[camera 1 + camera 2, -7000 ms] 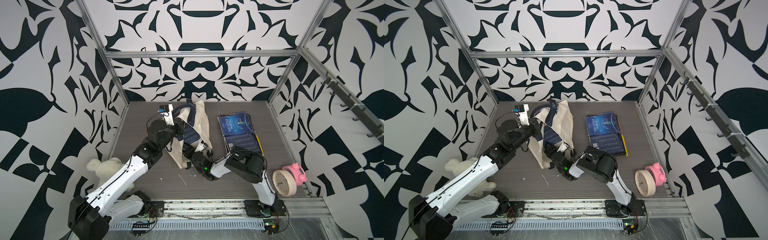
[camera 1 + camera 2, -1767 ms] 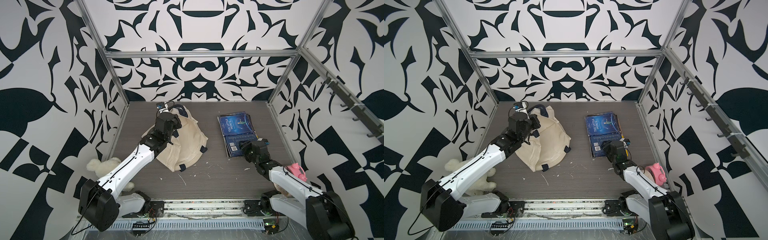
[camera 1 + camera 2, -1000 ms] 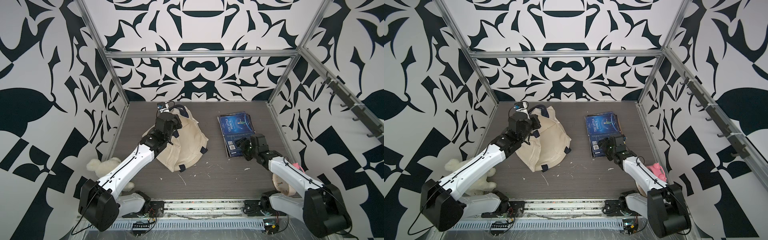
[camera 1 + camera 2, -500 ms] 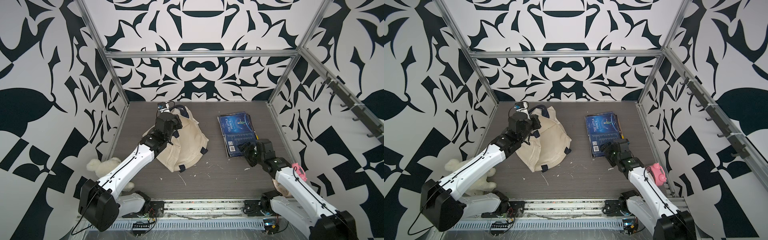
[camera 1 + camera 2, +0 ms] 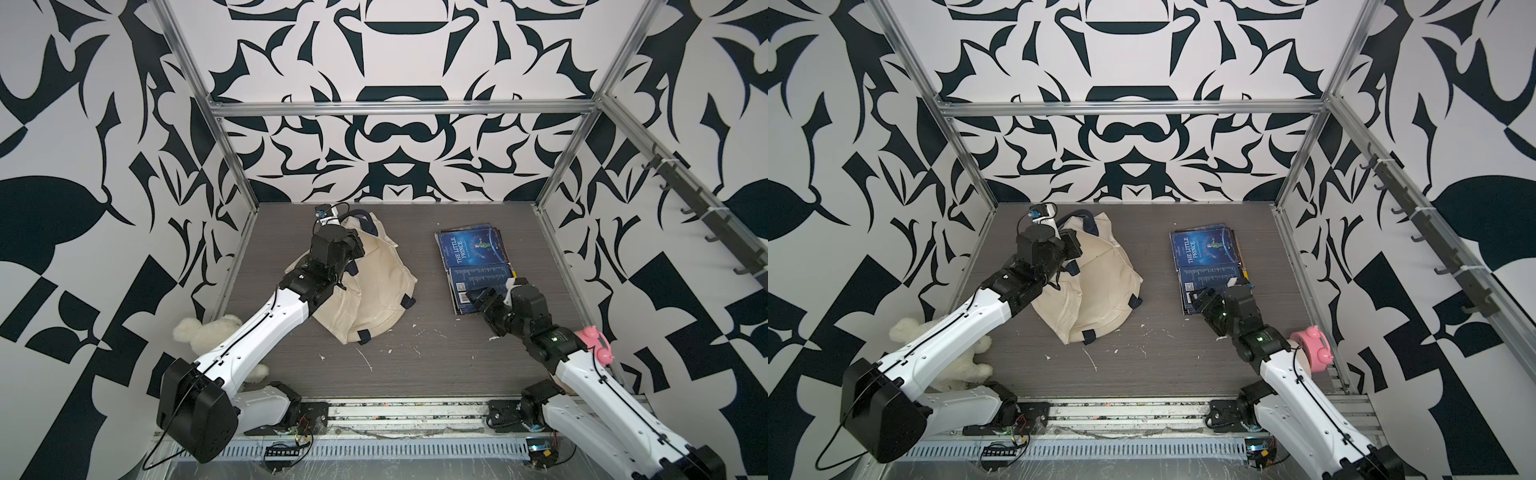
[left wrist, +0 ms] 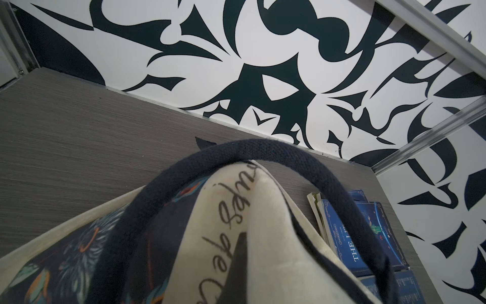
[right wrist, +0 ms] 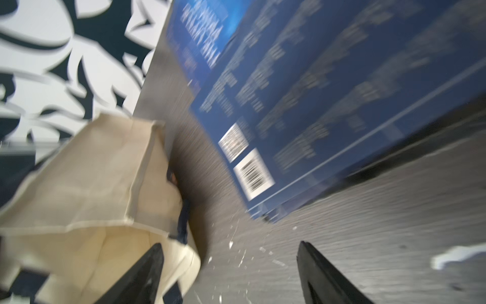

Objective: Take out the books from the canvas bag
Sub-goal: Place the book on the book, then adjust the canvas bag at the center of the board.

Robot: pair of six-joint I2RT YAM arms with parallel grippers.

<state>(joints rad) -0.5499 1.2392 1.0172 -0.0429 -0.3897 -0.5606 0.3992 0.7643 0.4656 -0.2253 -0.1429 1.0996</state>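
A white plush bear lies left of the canvas bag, partly under the left arm. That arm reaches out long and low from the front, over the bag's left side. The left gripper sits at the far end of the bag, by the navy strap. Its two fingers are pressed together on a fold of the cloth. I think it pinches the bag so the bag cannot slide. The bag looks soft and flat, but I cannot see inside it.

The books are out of the bag. They lie in a loose pile on the table, well to the right of the bag, so that they are out of the way.

The right gripper is farther from the bag, over the near end of the pile. It is spread wide with nothing in it. The right arm is bent and tips down, pointing back toward the bag. A pink clock sits farthest right of the bag.
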